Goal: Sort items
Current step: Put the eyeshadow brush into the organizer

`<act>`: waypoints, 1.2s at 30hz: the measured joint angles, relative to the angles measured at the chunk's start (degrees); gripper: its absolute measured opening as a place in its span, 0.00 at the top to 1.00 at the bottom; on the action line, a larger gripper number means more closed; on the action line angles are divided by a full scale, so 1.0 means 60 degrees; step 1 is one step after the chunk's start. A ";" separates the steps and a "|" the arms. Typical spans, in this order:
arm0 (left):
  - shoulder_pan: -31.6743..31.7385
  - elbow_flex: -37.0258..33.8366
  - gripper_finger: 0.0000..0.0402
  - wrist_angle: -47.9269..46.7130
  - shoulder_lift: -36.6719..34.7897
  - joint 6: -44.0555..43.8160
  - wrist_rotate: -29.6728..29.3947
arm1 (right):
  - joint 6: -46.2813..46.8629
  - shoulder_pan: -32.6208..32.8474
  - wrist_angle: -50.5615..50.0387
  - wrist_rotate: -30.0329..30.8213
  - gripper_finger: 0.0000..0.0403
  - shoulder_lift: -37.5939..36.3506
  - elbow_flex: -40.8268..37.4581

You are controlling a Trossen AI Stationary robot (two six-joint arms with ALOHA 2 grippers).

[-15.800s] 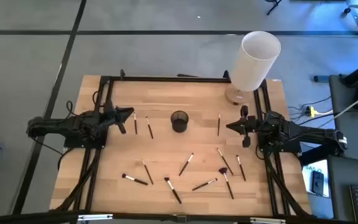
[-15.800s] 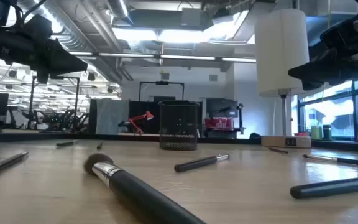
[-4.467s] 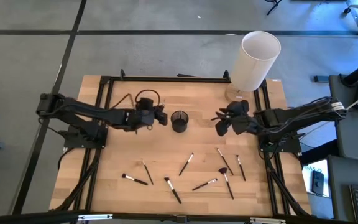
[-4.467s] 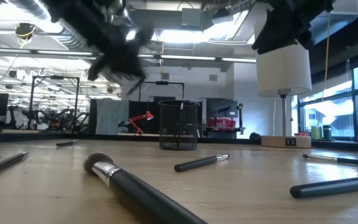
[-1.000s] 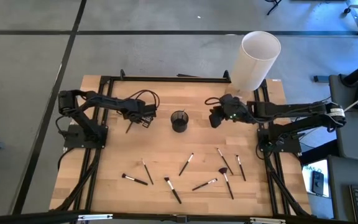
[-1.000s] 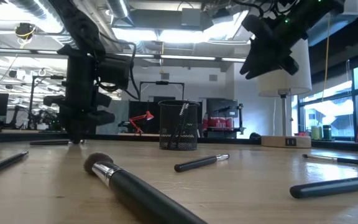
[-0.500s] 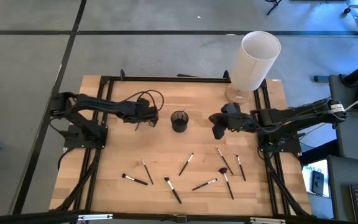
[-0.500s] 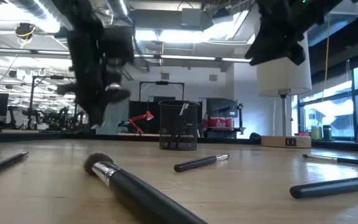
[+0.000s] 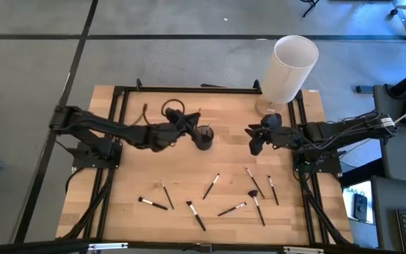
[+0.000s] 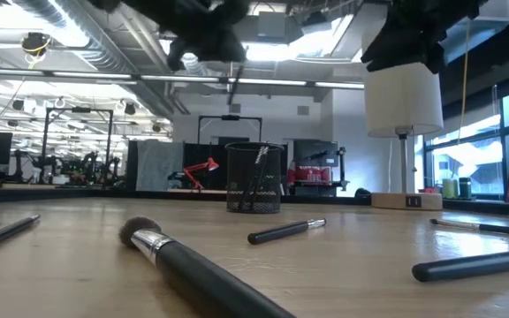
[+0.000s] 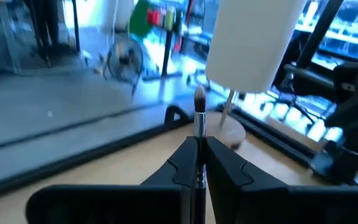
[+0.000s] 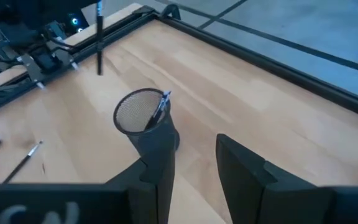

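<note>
A black mesh cup (image 9: 203, 136) stands mid-table with a couple of brushes (image 12: 162, 106) leaning in it. My left gripper (image 9: 189, 121) hovers just left of the cup, shut on one thin brush (image 11: 199, 118). That brush also shows upright in the right wrist view (image 12: 99, 37). My right gripper (image 9: 256, 144) hangs open in the air right of the cup (image 12: 143, 115), with nothing between its fingers. Several more brushes (image 9: 211, 185) lie flat on the near half of the table, among them one with a fan-shaped head (image 9: 253, 193). My left gripper pinches the brush between its two fingers at the pale ferrule just above the handle. The fingers come level from the table's left and lie across it. It stands upright, bristle tip (image 11: 199, 94) up and handle end (image 12: 99, 70) hanging below, clear of the table.
A tall white cylinder (image 9: 291, 67) on a round base stands at the far right corner. A black frame rail (image 9: 189, 89) runs along the table's far edge. A thick brush (image 10: 193, 269) lies close to the low camera. Bare wood lies between the cup and the near brushes.
My left gripper, shut all along, has risen from the table left of the cup and gone right toward the cup. The brush has come up off the wood and now stands upright. My right gripper has drifted a little toward the right and near edges.
</note>
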 joint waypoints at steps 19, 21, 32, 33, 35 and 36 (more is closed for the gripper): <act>0.0439 0.0000 0.87 0.0943 0.2353 -0.0487 -0.0052 | 0.2366 0.0775 -0.2672 -0.0202 0.71 0.0000 -0.0088; 0.0544 0.0000 0.84 0.0590 0.2353 -0.0729 -0.0006 | 0.2634 0.0773 -0.2865 -0.0272 0.71 0.0000 -0.0183; 0.0772 0.0005 0.73 0.0452 0.1843 0.0105 0.1430 | 0.3222 0.0775 -0.3128 -0.1146 0.71 0.0429 -0.0233; 0.0741 0.0011 0.73 0.0411 0.1661 0.0194 0.1449 | 0.3321 0.0775 -0.3147 -0.1297 0.71 0.0589 -0.0233; 0.0652 0.0011 0.73 0.0144 0.1213 0.0413 0.1446 | 0.3495 0.0775 -0.3191 -0.1651 0.71 0.0968 -0.0233; 0.0584 0.0011 0.73 -0.0003 0.0965 0.0550 0.1440 | 0.3580 0.0775 -0.3205 -0.1850 0.71 0.1184 -0.0233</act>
